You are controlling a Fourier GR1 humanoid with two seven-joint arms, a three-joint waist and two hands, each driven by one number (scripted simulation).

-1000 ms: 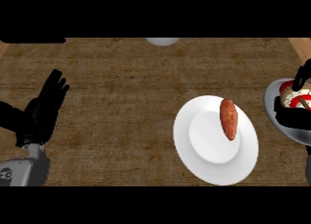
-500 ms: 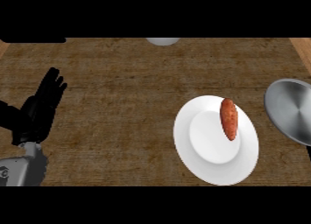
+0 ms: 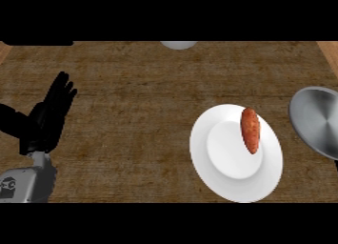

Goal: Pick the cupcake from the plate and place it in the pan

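Counter (image 3: 143,95) of brown wood fills the head view. On it, right of the middle, lies a white plate (image 3: 231,181), and on the plate's right part rests a long reddish-brown thing, like a sausage or sweet potato (image 3: 250,129); it is not a cupcake. No cupcake shows on the plate, and none is visible in the pan (image 3: 323,124), the grey metal round at the right edge, just beside the plate. Part of the pan is cut off by the view's edge, so the cupcake may sit there unseen; this cannot be told.

The left hand (image 3: 43,121) shows at the left, well apart from the plate, fingers straight and pointing up, thumb spread, holding nothing. It seems to rest there so that the working side stays free. The right hand is not clearly seen; only a thin dark strip shows at the right edge near the pan.

A pale round object (image 3: 178,45) peeks in at the top edge.
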